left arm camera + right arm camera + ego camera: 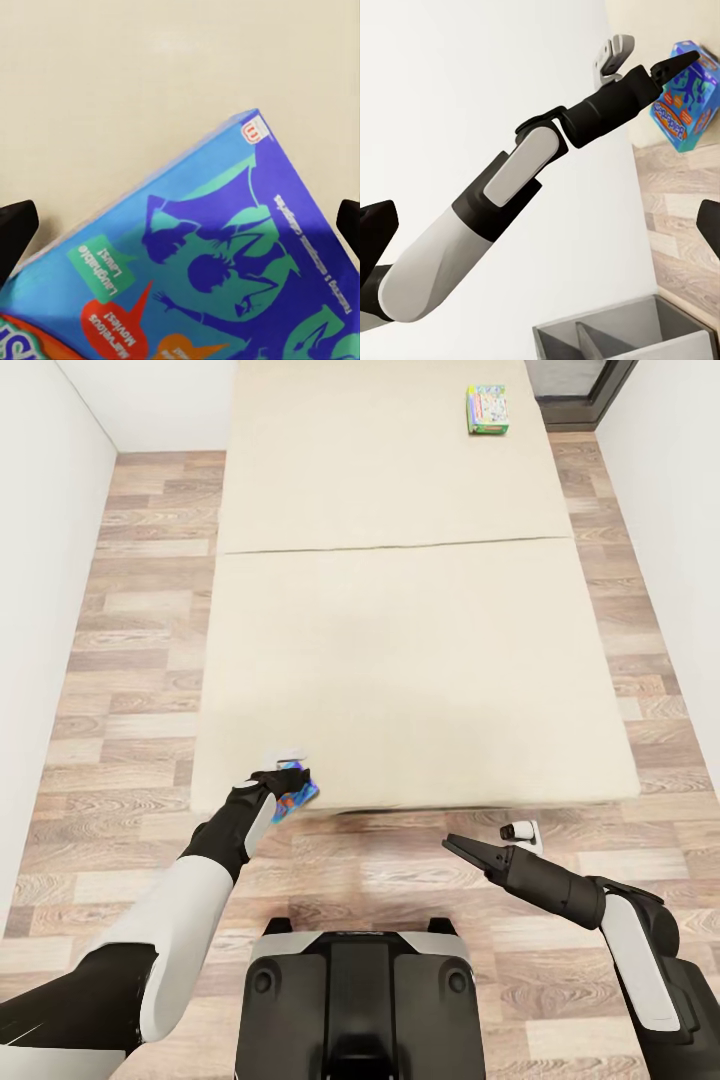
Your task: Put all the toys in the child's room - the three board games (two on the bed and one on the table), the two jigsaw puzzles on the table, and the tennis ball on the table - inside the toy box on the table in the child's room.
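The smaller blue board game sits tilted at the near edge of the beige bed, partly over the edge. My left gripper is right at it. In the left wrist view the game's printed face spans the gap between the two spread fingers. From the right wrist view the left gripper touches the top of the blue game. A white-blue board game with a green edge lies flat at the bed's far right. My right gripper hangs open and empty over the floor.
Wooden floor runs along both sides of the bed, with white walls close on left and right. A dark door frame stands at the far right. The robot's base is just short of the bed's near edge.
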